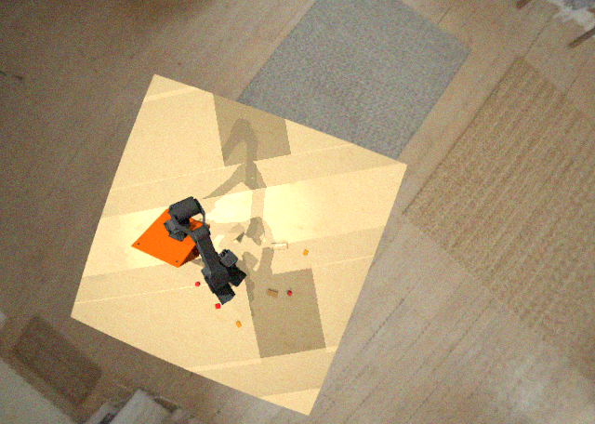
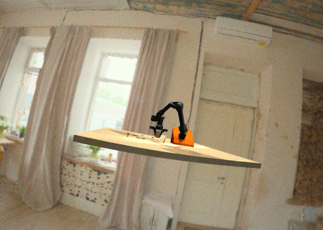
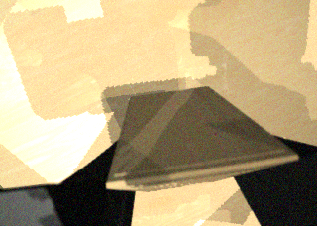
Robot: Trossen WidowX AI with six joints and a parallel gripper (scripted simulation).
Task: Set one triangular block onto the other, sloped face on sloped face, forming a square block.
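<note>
My gripper (image 2: 157, 134) (image 3: 174, 133) is shut on a triangular block (image 2: 157, 132) (image 3: 190, 129). The block looks greyish brown in shade, and its broad face and a pale lower edge show in the wrist view between the two black fingers. In the exterior view it hangs above the table; the arm hides it in the top view. The other triangular block (image 1: 236, 232) (image 2: 162, 138), pale beige, rests on the table apart from the gripper, near the orange base. Its sloped face is hard to make out.
The orange base (image 1: 163, 244) (image 2: 189, 138) stands behind the hand. Small red pieces (image 1: 197, 284) (image 1: 218, 306) (image 1: 289, 292), orange pieces (image 1: 305, 252) (image 1: 238, 324), a tan block (image 1: 272, 292) and a pale block (image 1: 279, 245) lie on the table. Shadows cross it.
</note>
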